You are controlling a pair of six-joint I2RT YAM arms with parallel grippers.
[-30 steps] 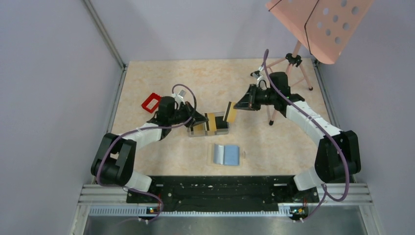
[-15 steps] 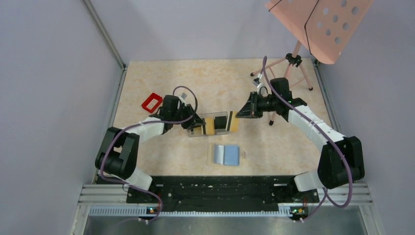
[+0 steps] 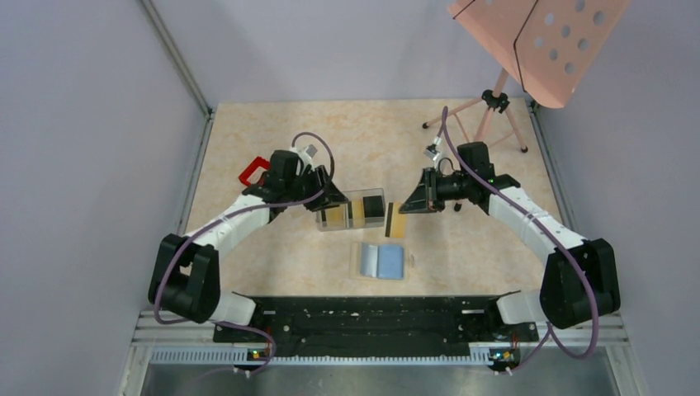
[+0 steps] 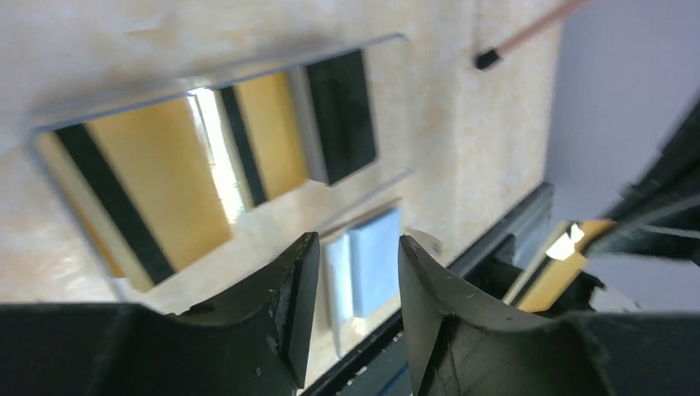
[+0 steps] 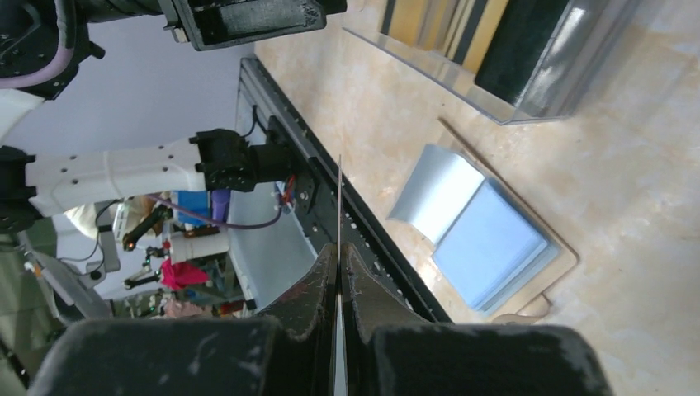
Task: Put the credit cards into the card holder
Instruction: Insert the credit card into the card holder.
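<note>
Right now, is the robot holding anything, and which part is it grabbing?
The right gripper pinches one yellow-gold credit card by its end, the rest sticking out. The left gripper is open, holding nothing.

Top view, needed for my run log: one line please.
right jaws shut on card | left jaws open beside box | wallet open
</note>
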